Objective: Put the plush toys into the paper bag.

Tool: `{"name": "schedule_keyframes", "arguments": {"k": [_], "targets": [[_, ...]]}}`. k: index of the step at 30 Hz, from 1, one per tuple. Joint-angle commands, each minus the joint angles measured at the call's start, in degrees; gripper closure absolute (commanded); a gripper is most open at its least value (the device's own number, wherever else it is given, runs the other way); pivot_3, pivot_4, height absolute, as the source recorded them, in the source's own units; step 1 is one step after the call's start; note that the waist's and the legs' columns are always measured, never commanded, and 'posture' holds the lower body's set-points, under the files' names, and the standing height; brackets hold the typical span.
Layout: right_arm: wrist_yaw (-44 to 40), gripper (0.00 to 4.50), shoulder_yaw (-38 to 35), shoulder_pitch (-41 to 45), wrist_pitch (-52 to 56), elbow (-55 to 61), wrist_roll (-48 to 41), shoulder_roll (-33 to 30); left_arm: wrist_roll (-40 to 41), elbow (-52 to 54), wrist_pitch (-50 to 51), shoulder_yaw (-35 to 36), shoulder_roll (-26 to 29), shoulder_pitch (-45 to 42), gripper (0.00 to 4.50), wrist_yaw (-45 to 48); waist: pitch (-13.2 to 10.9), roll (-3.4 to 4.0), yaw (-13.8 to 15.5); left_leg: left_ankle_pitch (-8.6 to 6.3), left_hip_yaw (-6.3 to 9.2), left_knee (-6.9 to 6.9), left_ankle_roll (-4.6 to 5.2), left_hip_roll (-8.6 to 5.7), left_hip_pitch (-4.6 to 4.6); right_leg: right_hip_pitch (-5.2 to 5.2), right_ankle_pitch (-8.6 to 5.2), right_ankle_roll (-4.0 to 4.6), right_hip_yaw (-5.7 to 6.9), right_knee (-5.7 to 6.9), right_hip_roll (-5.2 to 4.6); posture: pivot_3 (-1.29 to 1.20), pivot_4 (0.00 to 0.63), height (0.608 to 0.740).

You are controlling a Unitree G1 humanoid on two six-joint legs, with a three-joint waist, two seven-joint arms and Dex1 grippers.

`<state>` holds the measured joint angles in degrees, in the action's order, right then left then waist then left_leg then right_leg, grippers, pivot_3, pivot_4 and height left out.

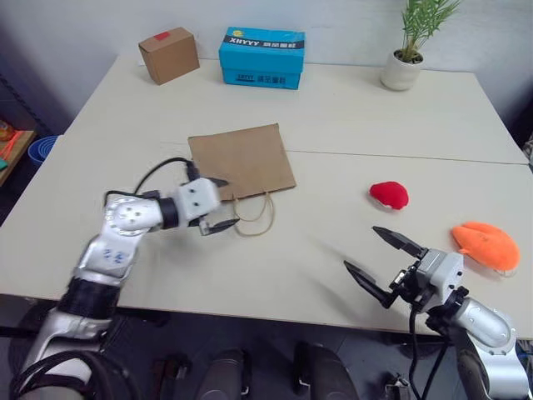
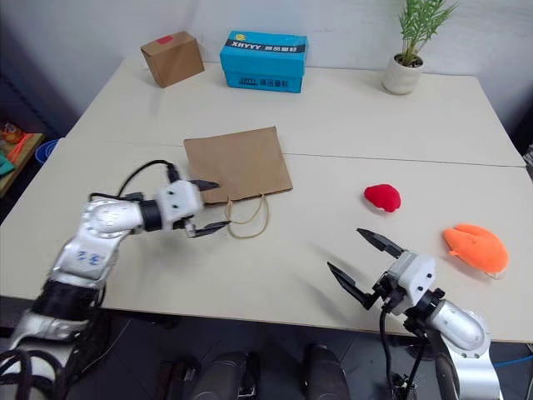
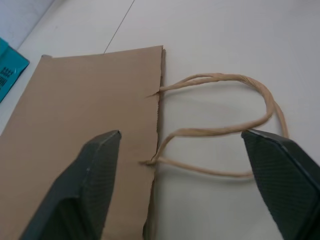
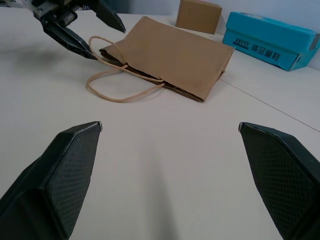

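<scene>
Left eye view: left hand (image 1: 218,202) hangs at the mouth edge of the paper bag (image 1: 241,160), fingers spread wide, holding nothing. One finger sits over the bag's brown face near the mouth, the other over the twisted cord handles (image 1: 254,218), so the spread fingers straddle the mouth edge and the handle roots. Contact with paper or cord cannot be confirmed; in the left wrist view the fingertips (image 3: 100,150) appear just above the bag face and the handle loop (image 3: 225,105).

Paper bag lies flat on the tabletop (image 1: 350,108), mouth toward the robot, both cord loops splayed out on the surface in front of it.

Right hand (image 1: 385,258) is near the robot-side edge of the tabletop, on the right, fingers at full spread, empty. It points across the surface toward the bag; the right wrist view shows the bag (image 4: 170,55) and the left hand (image 4: 80,27) ahead between its fingertips (image 4: 75,150).

Red plush toy (image 1: 389,195) rests on the tabletop beyond the right hand, near it but apart. Orange plush toy (image 1: 486,244) lies flat to the outer right of that hand, close to the tabletop's right edge. Both toys are well apart from the bag and outside it.

Far edge: brown cardboard box (image 1: 168,54), blue box (image 1: 261,57), potted plant (image 1: 408,50).
</scene>
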<state>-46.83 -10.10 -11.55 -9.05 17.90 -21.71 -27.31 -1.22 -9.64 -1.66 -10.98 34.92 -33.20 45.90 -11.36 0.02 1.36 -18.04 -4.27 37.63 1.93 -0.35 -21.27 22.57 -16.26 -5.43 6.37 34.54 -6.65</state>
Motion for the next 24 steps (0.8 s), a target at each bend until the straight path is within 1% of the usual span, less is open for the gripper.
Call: {"name": "schedule_keyframes", "arguments": {"k": [1,4,5,8,10,13,17,18,19,20,24], "targets": [[1.3,0.0,-0.6,-0.6,-1.2,1.6,0.5,0.1,-1.6,-4.1,-4.6,-1.3,-2.0,-3.1,1.74,0.2,0.0,-0.01,0.0,0.0,0.0,0.04,0.0,0.02,0.0,0.0,0.0,0.0,-0.08,0.05,-0.01,0.0,0.15,0.74],[1.7,0.0,-0.2,-1.7,-1.1,2.3,0.6,0.0,-0.4,-5.8,-5.7,-1.7,-3.6,-5.4,2.65,2.9,0.0,-0.04,0.0,-0.03,0.01,0.23,0.0,0.06,-0.01,0.0,0.0,0.0,-0.25,0.18,-0.04,0.0,0.15,0.74],[1.5,0.0,0.2,-2.1,-0.7,2.7,0.5,-0.2,0.3,-6.6,-8.2,-1.0,-4.6,-6.8,2.99,2.7,0.0,-0.04,0.0,-0.04,0.01,0.26,0.01,0.06,-0.01,0.0,0.0,0.01,-0.29,0.22,-0.06,0.0,0.15,0.74],[1.9,0.61,1.2,-2.4,0.8,4.1,0.4,-0.6,4.4,-6.8,-7.3,0.9,-6.8,-9.2,3.9,5.2,0.0,-0.05,0.1,-0.07,0.01,0.35,0.03,0.07,-0.04,0.0,0.0,0.01,-0.38,0.26,-0.12,0.0,0.15,0.74],[1.8,1.27,3.8,-0.3,4.3,5.9,0.0,-1.2,9.4,-6.2,-4.4,1.5,-8.1,-11.1,4.49,10.3,0.0,-0.05,0.0,-0.09,0.01,0.39,0.05,0.07,-0.04,-0.01,0.0,0.01,-0.38,0.28,-0.12,0.0,0.15,0.74],[3.2,2.29,7.4,4.1,9.1,7.2,0.9,-1.1,14.3,-5.0,-0.9,2.2,-9.5,-13.7,4.5,15.0,0.0,-0.07,-0.3,-0.1,-0.03,0.49,0.02,0.13,-0.03,0.01,0.0,0.01,-0.34,0.37,-0.07,0.0,0.15,0.74],[4.8,3.66,12.3,12.8,13.0,4.7,3.4,0.2,20.9,-1.2,8.0,4.0,-12.7,-16.9,4.5,15.8,0.0,-0.09,-0.2,-0.1,-0.02,0.57,0.02,0.14,-0.02,0.01,-0.01,0.02,-0.34,0.44,-0.01,0.0,0.15,0.74],[5.1,4.09,13.2,14.7,13.5,3.6,3.8,0.7,21.9,-0.2,9.6,4.2,-13.4,-17.3,4.5,15.6,0.0,-0.09,-0.2,-0.09,-0.02,0.59,0.03,0.13,-0.05,0.01,0.0,0.02,-0.35,0.44,0.0,0.0,0.15,0.74],[5.0,4.32,14.3,16.5,13.5,2.2,4.8,1.1,22.9,1.0,11.3,4.3,-14.0,-17.3,4.5,15.4,0.0,-0.09,-0.1,-0.1,-0.02,0.62,0.03,0.12,-0.06,0.01,-0.01,0.02,-0.34,0.45,0.01,0.0,0.15,0.74],[5.0,4.46,15.0,17.9,13.3,0.9,5.7,1.4,23.5,2.2,12.3,4.3,-14.5,-17.2,4.5,15.5,0.0,-0.09,-0.2,-0.1,0.0,0.63,0.03,0.11,-0.07,0.01,-0.01,0.02,-0.36,0.44,0.02,0.0,0.15,0.74],[5.5,4.46,18.1,23.9,14.4,-5.2,8.0,3.5,24.2,5.1,15.0,4.0,-15.8,-16.3,4.5,14.8,0.0,-0.1,-0.1,-0.1,0.02,0.64,0.04,0.1,-0.12,0.01,-0.01,0.02,-0.34,0.41,0.06,0.0,0.15,0.74]]}}
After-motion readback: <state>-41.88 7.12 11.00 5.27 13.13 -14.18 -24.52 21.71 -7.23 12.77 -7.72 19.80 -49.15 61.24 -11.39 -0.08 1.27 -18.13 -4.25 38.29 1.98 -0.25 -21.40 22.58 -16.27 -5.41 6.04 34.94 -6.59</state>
